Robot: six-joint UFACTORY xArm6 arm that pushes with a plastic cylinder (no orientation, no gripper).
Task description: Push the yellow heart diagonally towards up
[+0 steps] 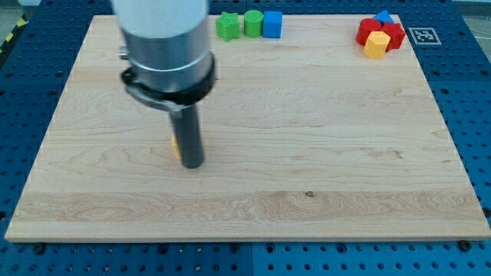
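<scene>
My tip rests on the wooden board, left of the middle. A yellow block shows only as a thin sliver at the rod's left edge, just above the tip. The rod hides the rest of it, so I cannot make out its shape. The tip touches it or stands right against it.
A green star-like block, a green cylinder and a blue cube stand in a row at the view's top. At the top right two red blocks, a blue block and a yellow block cluster beside a printed marker.
</scene>
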